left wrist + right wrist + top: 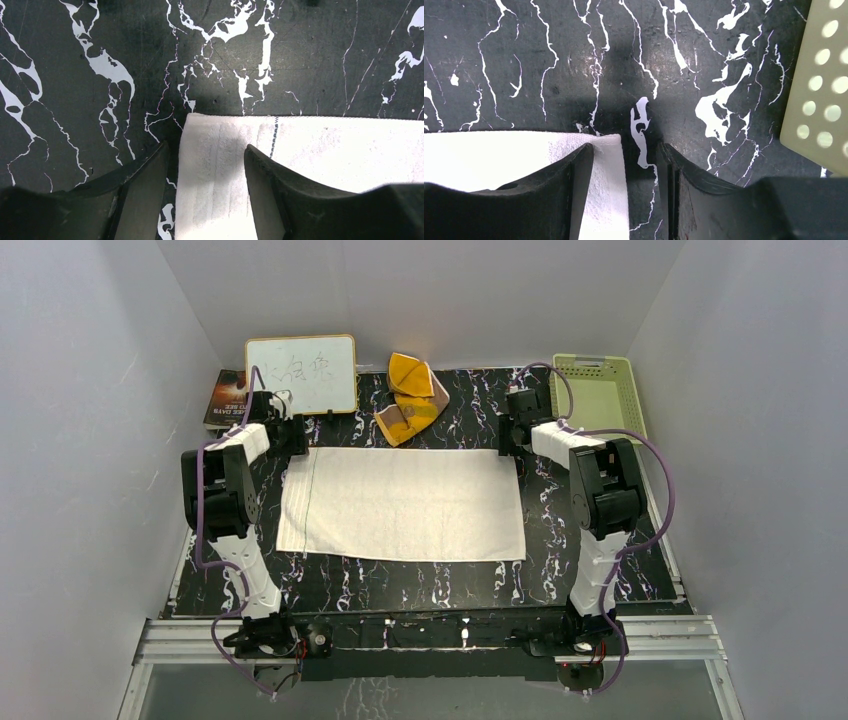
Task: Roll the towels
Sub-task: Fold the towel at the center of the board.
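A large cream-white terry towel [400,505] lies spread flat in the middle of the black white-veined marble table [400,585]. The left gripper [205,150] hangs at the towel's far-left corner with its fingers [145,185] apart. One is over bare table and one over the cloth, and they clamp nothing. The right gripper [624,147] straddles the far-right corner in the same way, spread and empty. A smaller orange-yellow towel with brownish reverse [410,400] sits crumpled at the far edge, just right of a white board with writing [300,373]. A pale green perforated plastic basket [600,395] stands at the far right.
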{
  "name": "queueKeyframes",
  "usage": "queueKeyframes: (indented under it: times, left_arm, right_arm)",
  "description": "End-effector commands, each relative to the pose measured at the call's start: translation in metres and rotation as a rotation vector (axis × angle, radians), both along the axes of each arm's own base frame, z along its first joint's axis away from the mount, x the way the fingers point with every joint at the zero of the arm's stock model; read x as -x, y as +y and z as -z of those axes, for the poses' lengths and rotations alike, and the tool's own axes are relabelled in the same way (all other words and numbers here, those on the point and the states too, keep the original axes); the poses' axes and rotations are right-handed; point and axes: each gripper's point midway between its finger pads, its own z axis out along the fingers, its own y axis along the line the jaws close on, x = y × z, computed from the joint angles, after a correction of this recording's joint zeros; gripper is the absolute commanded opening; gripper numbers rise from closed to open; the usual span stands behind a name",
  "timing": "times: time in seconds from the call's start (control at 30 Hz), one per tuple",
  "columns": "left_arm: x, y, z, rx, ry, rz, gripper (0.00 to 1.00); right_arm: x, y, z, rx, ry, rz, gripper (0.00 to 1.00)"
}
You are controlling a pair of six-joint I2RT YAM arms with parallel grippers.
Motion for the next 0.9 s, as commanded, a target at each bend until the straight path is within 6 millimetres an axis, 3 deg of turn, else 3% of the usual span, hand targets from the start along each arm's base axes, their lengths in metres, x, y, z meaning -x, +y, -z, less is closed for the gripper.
queueKeyframes:
  times: [0.0, 0.17, 0.33, 0.43, 0.53, 0.67, 0.8, 0.87]
  left_arm:
    - [-0.002, 0.002, 0.002, -0.021, -0.003, 0.013, 0.56]
    - [0.002, 0.004, 0.012, -0.042, 0.030, 0.009, 0.54]
    - [0.010, 0.013, 0.021, -0.082, 0.074, -0.013, 0.39]
    - [0.013, 0.013, 0.024, -0.085, 0.083, -0.015, 0.19]
    - [0.017, 0.010, 0.028, -0.072, 0.101, -0.007, 0.00]
    - [0.021, 0.006, 0.027, -0.054, 0.095, 0.001, 0.00]
    - [0.015, 0.003, 0.010, -0.014, 0.047, -0.012, 0.00]
    - [0.010, 0.003, -0.004, 0.020, 0.004, -0.024, 0.00]
  right_arm:
    - [-0.010, 0.006, -0.009, -0.014, -0.028, -0.036, 0.48]
    - [-0.003, 0.007, 0.009, -0.010, 0.027, -0.050, 0.49]
    - [0.002, 0.002, 0.018, 0.014, 0.054, -0.036, 0.47]
    - [0.005, 0.001, 0.025, 0.019, 0.081, -0.035, 0.39]
    - [0.008, 0.004, 0.031, 0.003, 0.107, -0.044, 0.23]
    - [0.010, 0.008, 0.033, -0.063, 0.115, -0.043, 0.00]
    - [0.008, 0.007, 0.026, -0.089, 0.106, -0.039, 0.00]
    - [0.004, 0.008, 0.014, -0.100, 0.076, -0.043, 0.00]
